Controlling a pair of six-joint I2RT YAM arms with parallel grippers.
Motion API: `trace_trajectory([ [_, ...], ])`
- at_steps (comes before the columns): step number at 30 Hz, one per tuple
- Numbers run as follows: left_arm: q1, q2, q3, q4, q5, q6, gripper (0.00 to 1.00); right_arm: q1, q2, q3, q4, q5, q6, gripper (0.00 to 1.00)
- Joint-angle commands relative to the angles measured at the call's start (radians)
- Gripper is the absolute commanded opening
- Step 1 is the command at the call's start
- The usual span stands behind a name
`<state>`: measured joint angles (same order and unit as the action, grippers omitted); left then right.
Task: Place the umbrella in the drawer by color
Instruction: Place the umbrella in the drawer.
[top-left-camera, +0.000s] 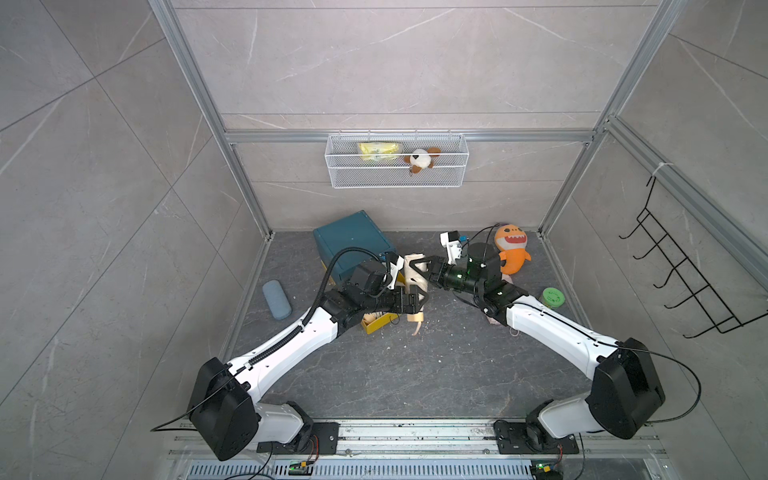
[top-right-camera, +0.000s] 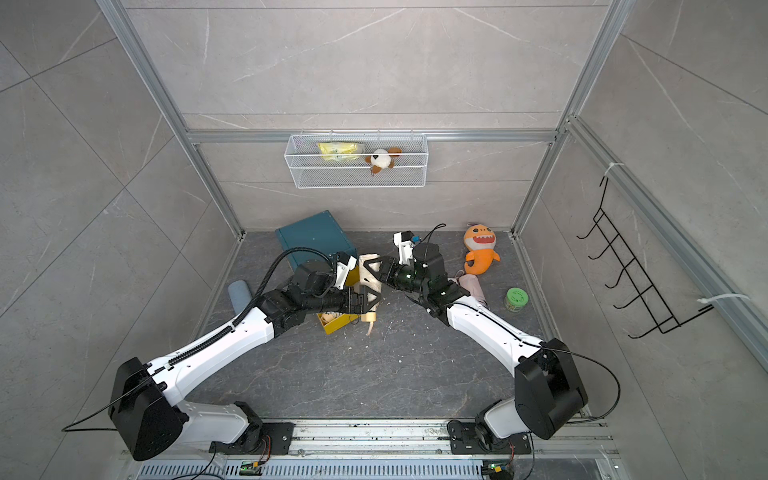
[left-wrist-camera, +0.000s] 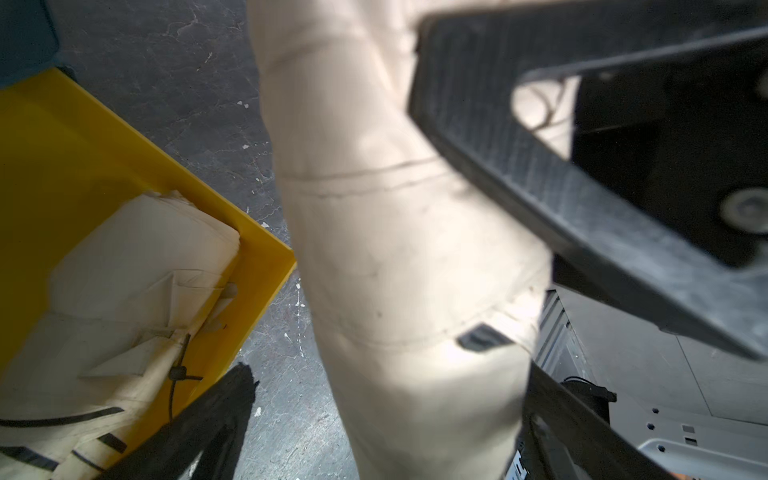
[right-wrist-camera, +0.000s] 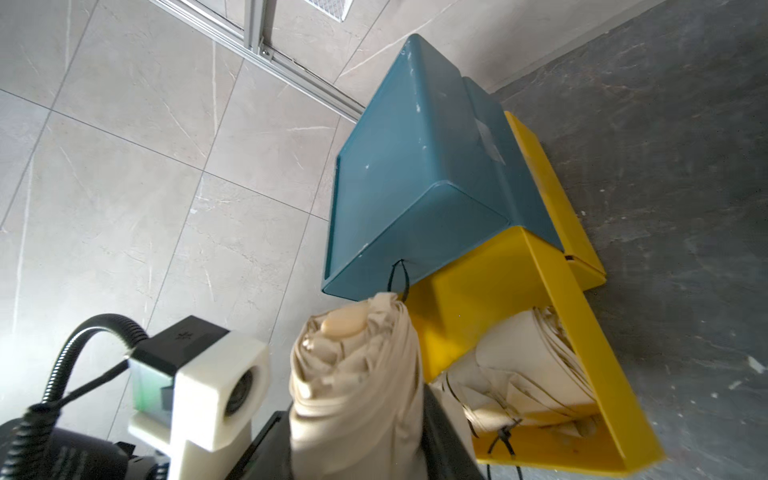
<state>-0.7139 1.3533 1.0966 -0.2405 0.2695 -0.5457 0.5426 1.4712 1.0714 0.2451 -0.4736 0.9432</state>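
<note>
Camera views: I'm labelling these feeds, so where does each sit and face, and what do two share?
Top views: high over the arm bases, looking down at the floor; both arms show whole.
Left wrist: on the left arm, facing the beige umbrella and yellow drawer; its open fingers show.
Right wrist: on the right arm, facing along the gripped umbrella toward the teal cabinet; its fingers show.
Shared: umbrella and drawer, in both wrist views.

Both arms reach forward and inward from the base rail and meet mid-worktop. Left arm (top-left-camera: 291, 349): forearm low, wrist aimed at the other arm. Left pincer (top-left-camera: 419, 302) has jaws wide open, straddling the umbrella (top-left-camera: 415, 278) without clamping. Right arm (top-left-camera: 552, 332): wrist turned inward. Right pincer (top-left-camera: 422, 268) has jaws part-closed, gripping the umbrella farther back. The pincers sit just beside each other.
</note>
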Motion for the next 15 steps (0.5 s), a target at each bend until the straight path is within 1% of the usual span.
trace_trajectory([
  [1,-0.004,0.007,0.034,0.046,-0.006,0.027,1.00,0.011,0.012,-0.013,0.142,-0.027,0.068,0.25],
  [2,-0.004,0.011,0.035,0.049,-0.002,0.031,0.98,0.012,0.018,-0.016,0.158,-0.033,0.070,0.25],
  [4,-0.004,0.014,0.037,0.053,0.006,0.037,0.93,0.015,0.027,-0.019,0.181,-0.043,0.106,0.24],
  [5,-0.004,0.012,0.036,0.054,0.006,0.038,0.88,0.014,0.030,-0.023,0.187,-0.043,0.111,0.25],
  [7,-0.004,0.006,0.036,0.055,0.005,0.044,0.71,0.016,0.031,-0.031,0.198,-0.042,0.115,0.25],
  [9,-0.004,-0.004,0.034,0.048,-0.005,0.049,0.58,0.015,0.028,-0.037,0.202,-0.040,0.118,0.24],
  [12,-0.004,-0.013,0.032,0.036,-0.015,0.059,0.43,0.016,0.028,-0.039,0.207,-0.049,0.118,0.26],
  [14,-0.005,-0.015,0.034,0.025,-0.014,0.068,0.38,0.015,0.026,-0.042,0.209,-0.053,0.118,0.28],
  [15,-0.004,-0.017,0.036,0.021,-0.011,0.070,0.35,0.014,0.022,-0.046,0.207,-0.051,0.112,0.32],
])
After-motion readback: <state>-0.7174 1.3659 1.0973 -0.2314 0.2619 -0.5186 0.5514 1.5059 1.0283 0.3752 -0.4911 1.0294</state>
